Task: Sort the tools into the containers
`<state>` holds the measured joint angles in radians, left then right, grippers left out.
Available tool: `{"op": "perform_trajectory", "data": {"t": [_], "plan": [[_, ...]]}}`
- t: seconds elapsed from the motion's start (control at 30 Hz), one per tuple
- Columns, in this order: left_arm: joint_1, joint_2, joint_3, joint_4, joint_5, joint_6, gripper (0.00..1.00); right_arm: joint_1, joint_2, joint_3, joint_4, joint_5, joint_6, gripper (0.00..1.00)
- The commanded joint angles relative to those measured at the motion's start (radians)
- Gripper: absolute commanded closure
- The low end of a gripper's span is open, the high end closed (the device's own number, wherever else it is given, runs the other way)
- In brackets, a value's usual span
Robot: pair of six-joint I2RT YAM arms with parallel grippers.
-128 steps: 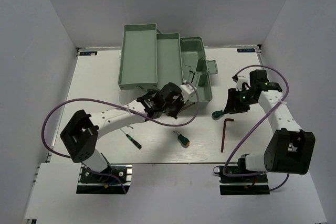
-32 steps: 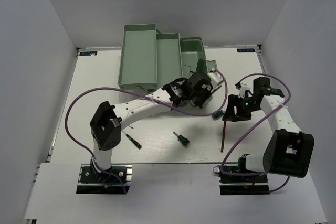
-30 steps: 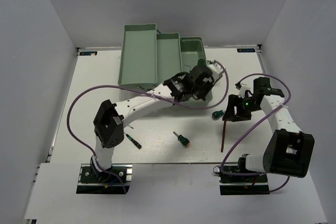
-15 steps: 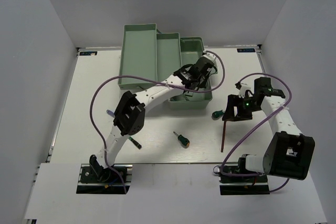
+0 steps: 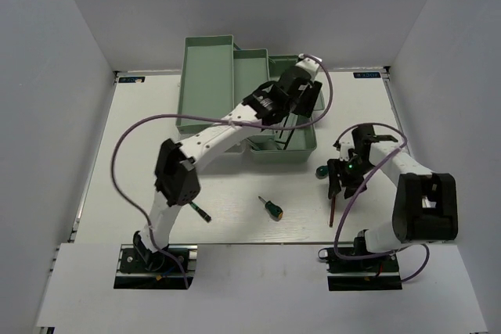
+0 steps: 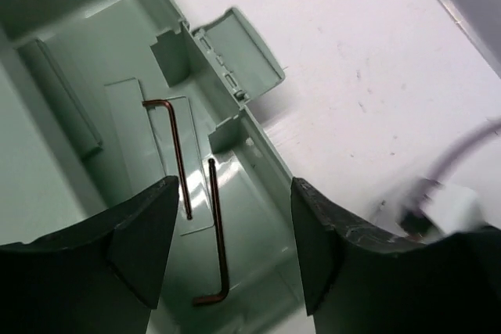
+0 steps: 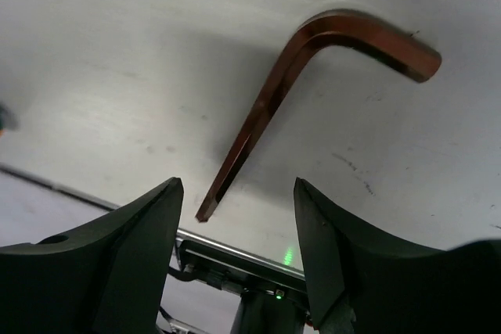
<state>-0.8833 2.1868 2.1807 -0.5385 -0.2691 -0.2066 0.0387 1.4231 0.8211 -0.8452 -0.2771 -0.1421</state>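
1. Toolbox (image 5: 207,84): 12 o'clock on the table (image 5: 141,154), trays folded out.
2. Left gripper (image 6: 235,248): I see it over the box's deep compartment, fingers spread wide, holding nothing.
3. Right gripper (image 7: 235,224): 4 o'clock, fingers apart, empty, above a hex key (image 7: 262,111) lying on the table.
4. Two hex keys (image 6: 178,162) (image 6: 218,228): side by side on the compartment floor.
5. Green-handled screwdrivers (image 5: 322,170) (image 5: 272,207): on the table at 4 and 6 o'clock.
6. Thin screwdriver (image 5: 199,210): 7 o'clock.

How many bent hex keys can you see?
3. Two hex keys lie in the toolbox; a third key lies on the table below the right gripper. More may be hidden.
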Motion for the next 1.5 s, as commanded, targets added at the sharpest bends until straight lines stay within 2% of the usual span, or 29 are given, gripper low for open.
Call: {"op": "perform_trajectory", "data": {"t": [0.0,0.03,0.07,0.1,0.13,0.17,0.2,0.27,0.3,0.33,0.37,0.4,0.43,0.5,0.53,0.67,0.8,0.93,1.0,1.1,1.13,1.17,1.2,1.27,1.3,1.47], "plan": [[-0.031,-0.28,-0.181,0.005,0.008,0.053,0.3,0.052,0.068,0.026,0.04,0.163,0.111,0.35],[-0.031,-0.341,-0.261,0.021,-0.007,0.053,0.3,0.055,0.083,0.026,0.049,0.173,0.125,0.35],[-0.031,-0.477,-0.35,0.037,-0.019,0.04,0.29,0.058,0.105,0.024,0.073,0.18,0.162,0.37],[-0.04,-0.546,-0.518,0.064,-0.036,0.004,0.29,0.069,0.109,0.017,0.09,0.196,0.188,0.38],[-0.04,-0.614,-0.592,0.064,-0.057,-0.019,0.29,0.073,0.117,0.015,0.107,0.2,0.202,0.4],[-0.04,-0.675,-0.657,0.064,-0.08,-0.049,0.24,0.079,0.126,0.013,0.116,0.207,0.232,0.42],[-0.04,-0.79,-0.767,0.042,-0.12,-0.126,0.22,0.098,0.157,0.016,0.11,0.238,0.263,0.49],[-0.04,-0.896,-0.864,-0.03,-0.178,-0.212,0.22,0.105,0.177,0.006,0.117,0.246,0.3,0.59],[-0.04,-0.942,-0.95,-0.063,-0.224,-0.329,0.22,0.112,0.184,0.0,0.12,0.26,0.312,0.72],[-0.04,-1.022,-0.991,-0.131,-0.24,-0.39,0.22,0.11,0.183,-0.014,0.126,0.257,0.328,0.78],[-0.031,-1.056,-1.028,-0.162,-0.249,-0.439,0.22,0.109,0.181,-0.013,0.126,0.251,0.334,0.84],[-0.031,-1.081,-1.092,-0.201,-0.272,-0.501,0.21,0.101,0.169,-0.016,0.123,0.259,0.334,0.95],[-0.031,-1.105,-1.125,-0.246,-0.272,-0.608,0.21,0.098,0.151,-0.01,0.114,0.26,0.331,1.0],[-0.031,-1.148,-1.202,-0.274,-0.272,-0.687,0.21,0.083,0.099,0.009,0.085,0.248,0.305,1.0],[-0.031,-1.148,-1.222,-0.291,-0.272,-0.764,0.18,0.076,0.083,0.019,0.06,0.237,0.286,1.0],[-0.017,-1.159,-1.282,-0.365,-0.277,-0.885,0.12,0.034,-0.042,0.09,-0.026,0.162,0.182,1.0],[0.013,-1.147,-1.306,-0.394,-0.291,-0.932,0.09,0.015,-0.177,0.246,-0.08,0.125,0.092,1.0],[0.056,-1.136,-1.351,-0.35,-0.277,-0.932,0.09,0.012,-0.204,0.389,-0.074,-0.093,0.056,1.0],[0.095,-1.125,-1.392,-0.293,-0.253,-0.921,0.09,0.027,-0.175,0.406,0.034,-0.201,0.081,1.0],[0.148,-1.098,-1.427,-0.255,-0.217,-0.912,0.09,0.061,-0.044,0.501,0.127,-0.333,0.134,1.0],[0.161,-1.084,-1.428,-0.255,-0.205,-0.912,0.09,0.069,0.023,0.6,0.138,-0.364,0.134,1.0],[0.173,-1.06,-1.438,-0.255,-0.205,-0.912,0.09,0.081,0.058,0.631,0.15,-0.381,0.171,1.0],[0.184,-1.05,-1.438,-0.244,-0.205,-0.912,0.09,0.099,0.159,0.7,0.175,-0.387,0.199,1.0],[0.214,-1.05,-1.458,-0.219,-0.182,-0.912,0.09,0.125,0.216,0.807,0.192,-0.389,0.21,1.0],[0.214,-1.05,-1.458,-0.219,-0.168,-0.912,0.09,0.147,0.29,0.826,0.19,-0.386,0.208,1.0],[0.239,-1.039,-1.487,-0.233,-0.096,-0.951,0.09,0.208,0.436,0.944,0.175,-0.327,0.187,1.0]]}}
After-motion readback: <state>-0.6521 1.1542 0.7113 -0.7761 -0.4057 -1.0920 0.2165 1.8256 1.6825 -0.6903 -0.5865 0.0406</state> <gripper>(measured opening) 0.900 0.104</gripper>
